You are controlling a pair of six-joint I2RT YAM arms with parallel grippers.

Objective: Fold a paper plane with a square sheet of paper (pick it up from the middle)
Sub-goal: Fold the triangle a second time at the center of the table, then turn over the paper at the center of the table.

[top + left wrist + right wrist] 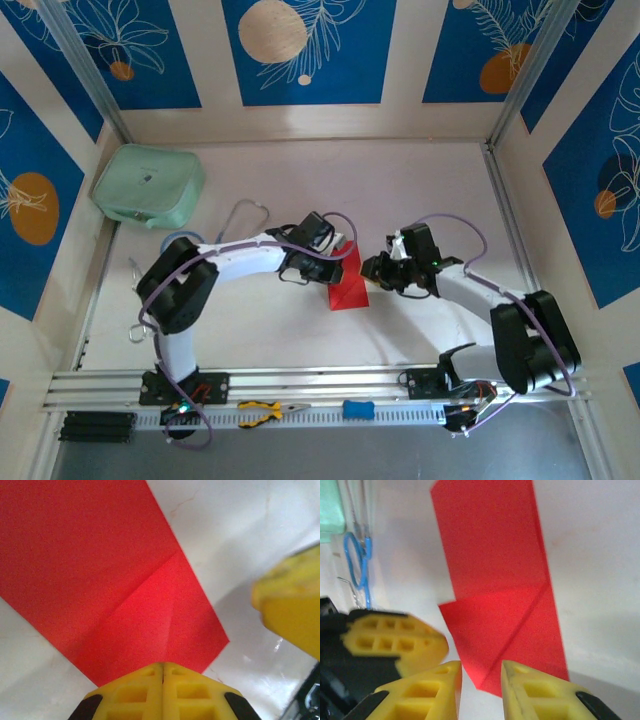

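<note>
The square sheet of paper (pixel 347 288) is bright red and lies folded on the white table between my two grippers, with a diagonal crease across it (pixel 125 580) (pixel 500 580). My left gripper (pixel 162 666) (pixel 333 268) is shut, its yellow fingertips pressed together on the paper's near edge. I cannot tell whether any paper is pinched between them. My right gripper (pixel 481 672) (pixel 373 272) stands open with a narrow gap. The paper's pointed lower corner lies between its fingertips (pixel 520 680), untouched. The left gripper's fingers (pixel 395 640) show blurred beside the right one.
A mint-green pouch (pixel 148 186) sits at the back left. Blue-handled scissors (pixel 357 560) lie left of the paper. Yellow pliers (pixel 262 410) and a small blue tool (pixel 358 409) rest on the near rail. Blue-patterned walls enclose the table.
</note>
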